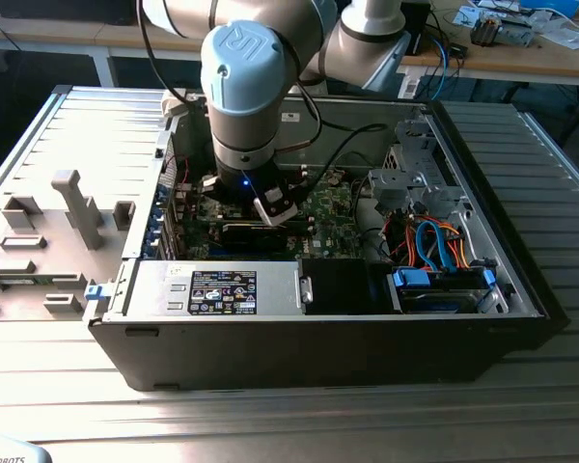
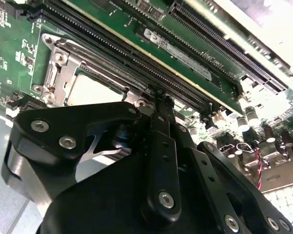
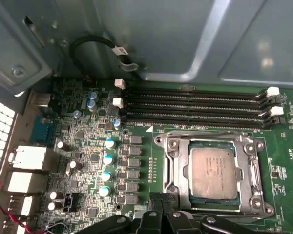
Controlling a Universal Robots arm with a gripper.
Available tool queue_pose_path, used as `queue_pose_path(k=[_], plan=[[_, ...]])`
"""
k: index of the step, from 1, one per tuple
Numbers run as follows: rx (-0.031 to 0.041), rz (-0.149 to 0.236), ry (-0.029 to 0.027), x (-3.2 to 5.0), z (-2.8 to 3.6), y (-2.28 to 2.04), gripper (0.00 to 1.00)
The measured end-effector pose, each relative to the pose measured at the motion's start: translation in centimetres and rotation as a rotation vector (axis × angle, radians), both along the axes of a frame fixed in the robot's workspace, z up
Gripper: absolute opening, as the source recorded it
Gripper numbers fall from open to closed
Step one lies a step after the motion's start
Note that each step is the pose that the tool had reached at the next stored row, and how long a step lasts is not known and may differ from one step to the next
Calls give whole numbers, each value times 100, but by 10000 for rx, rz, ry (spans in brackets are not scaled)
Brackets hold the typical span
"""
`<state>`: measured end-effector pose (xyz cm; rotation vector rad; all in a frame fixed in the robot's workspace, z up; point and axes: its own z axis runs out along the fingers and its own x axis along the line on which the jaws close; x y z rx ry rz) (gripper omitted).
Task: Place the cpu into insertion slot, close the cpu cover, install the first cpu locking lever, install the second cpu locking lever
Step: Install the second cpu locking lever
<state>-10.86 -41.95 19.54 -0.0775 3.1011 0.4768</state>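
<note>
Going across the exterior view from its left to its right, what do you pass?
Grey fixture blocks on the table → labelled silver power supply in the open computer case → green circuit board → blue and orange cables.

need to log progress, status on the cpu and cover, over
Gripper low at the socket edge. Cpu seated in the insertion slot, cpu cover down around it. Memory slots alongside, nothing blocking.
</note>
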Motion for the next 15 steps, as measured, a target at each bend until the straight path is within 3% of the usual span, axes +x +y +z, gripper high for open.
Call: queue_pose_path(k=[1, 2, 3, 4, 5, 6, 15], plan=[[-108, 2, -5, 0, -2, 2, 11], [-401, 0, -35, 1, 2, 6, 11], [-452, 10, -41, 2, 17, 13, 11], [-458, 10, -51, 3, 23, 16, 11], [-104, 37, -125, 13, -1, 55, 11], [-63, 39, -136, 15, -5, 60, 11], [-41, 36, -148, 17, -16, 67, 11]])
